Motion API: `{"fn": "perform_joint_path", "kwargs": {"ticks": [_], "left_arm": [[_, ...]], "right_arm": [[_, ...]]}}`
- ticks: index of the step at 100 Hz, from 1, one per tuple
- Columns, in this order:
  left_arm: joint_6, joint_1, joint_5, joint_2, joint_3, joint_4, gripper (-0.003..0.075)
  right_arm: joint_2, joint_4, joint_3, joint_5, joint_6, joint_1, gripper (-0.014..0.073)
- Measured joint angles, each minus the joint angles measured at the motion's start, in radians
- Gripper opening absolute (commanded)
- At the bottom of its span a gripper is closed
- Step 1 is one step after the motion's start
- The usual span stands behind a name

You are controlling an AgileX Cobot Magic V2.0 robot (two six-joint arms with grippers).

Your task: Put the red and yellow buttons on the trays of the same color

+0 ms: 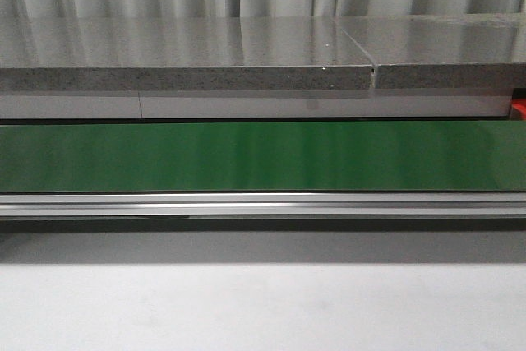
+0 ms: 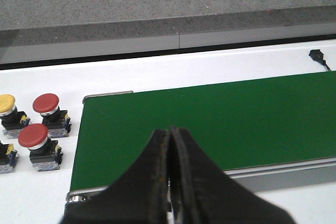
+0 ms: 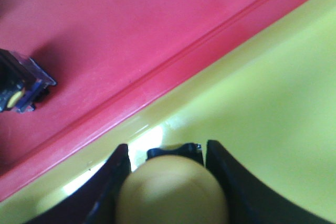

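In the right wrist view my right gripper [image 3: 168, 153] is shut on a yellow button [image 3: 170, 190], whose cap fills the gap between the fingers. It hangs low over the yellow tray [image 3: 273, 93], close to the rim of the red tray [image 3: 131, 24]. A button's dark base [image 3: 18, 85] lies on the red tray. In the left wrist view my left gripper [image 2: 170, 132] is shut and empty over the end of the green belt [image 2: 220, 114]. Two red buttons [image 2: 46, 106] [image 2: 34, 137] and a yellow button [image 2: 6, 106] stand on the white table beside the belt.
The front view shows only the green conveyor belt [image 1: 263, 154], its metal rail [image 1: 263, 203], a grey stone ledge [image 1: 181, 55] behind, and a sliver of red [image 1: 519, 108] at the far right. A black cable plug [image 2: 316, 55] lies beyond the belt. Another button base [image 2: 5, 156] shows at the picture's edge.
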Motion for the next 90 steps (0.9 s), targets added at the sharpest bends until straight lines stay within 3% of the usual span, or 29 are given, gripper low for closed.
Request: {"fn": "perform_joint_path", "kwargs": {"ticks": [29, 38, 55, 62, 90], "left_arm": [[0.0, 0.0, 0.0, 0.0, 0.0, 0.0, -0.0019], [0.0, 0.0, 0.0, 0.0, 0.0, 0.0, -0.0019], [0.0, 0.0, 0.0, 0.0, 0.0, 0.0, -0.0019], [0.0, 0.0, 0.0, 0.0, 0.0, 0.0, -0.0019], [0.0, 0.0, 0.0, 0.0, 0.0, 0.0, -0.0019]], "right_arm": [[0.018, 0.002, 0.035, -0.024, 0.002, 0.0, 0.0111], [0.018, 0.004, 0.035, -0.026, 0.002, 0.0, 0.0194], [0.018, 0.005, 0.035, -0.015, 0.002, 0.0, 0.043], [0.018, 0.007, 0.035, -0.007, 0.002, 0.0, 0.0478], [0.016, 0.04, 0.035, 0.003, 0.002, 0.0, 0.0491]]}}
